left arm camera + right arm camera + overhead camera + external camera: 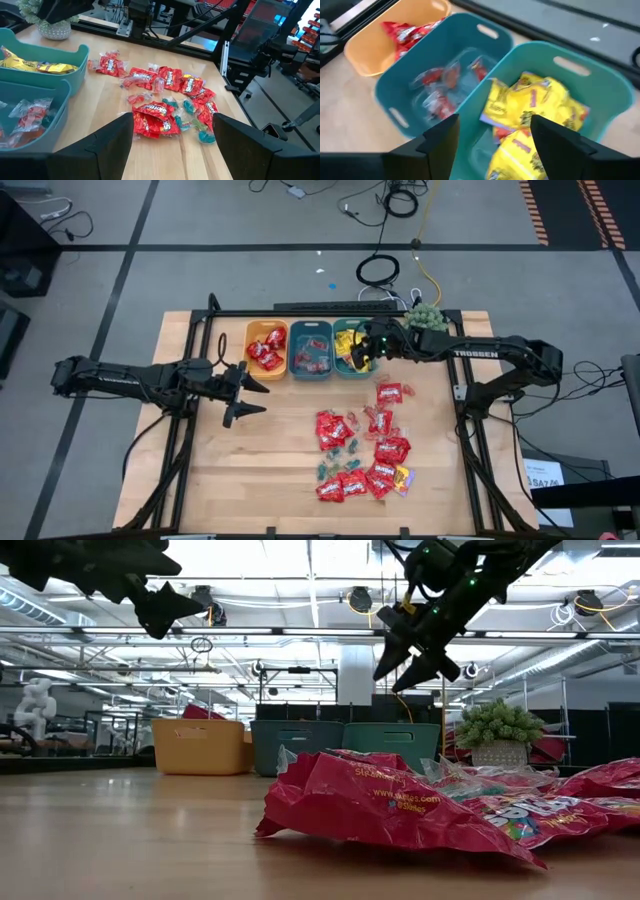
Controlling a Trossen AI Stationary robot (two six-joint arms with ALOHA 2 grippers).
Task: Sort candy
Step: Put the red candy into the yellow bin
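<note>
Crumpled shiny red candy packets [400,805] lie closest to the low camera, spread on the pale wooden table [270,460]. Seen from above, this loose heap of red packets [360,455] fills the right-centre of the table, with a few tiny teal-blue wrapped pieces [335,468] tucked among them and one yellow-and-purple packet [403,478] at its near right edge.

On the left, the left gripper [245,393] hangs above bare wood, well apart from the heap, its two dark fingers [107,142] spread wide with nothing between them; its wrist view looks across the scattered packets [155,120].

Along the far edge stand three plastic bins in a row. The orange bin [267,348] holds red packets [402,31]. The darker teal middle bin [311,349] holds small clear-wrapped sweets with red inside [440,92]. The lighter teal bin on the right [345,352] holds yellow packets [530,107].

The right gripper [366,352] hovers over that right bin, raised clear of its rim in the low view, its fingers [442,137] apart and empty above the yellow packets. Just right of the bins sits a small green spiky plant in a pale pot [497,735].
</note>
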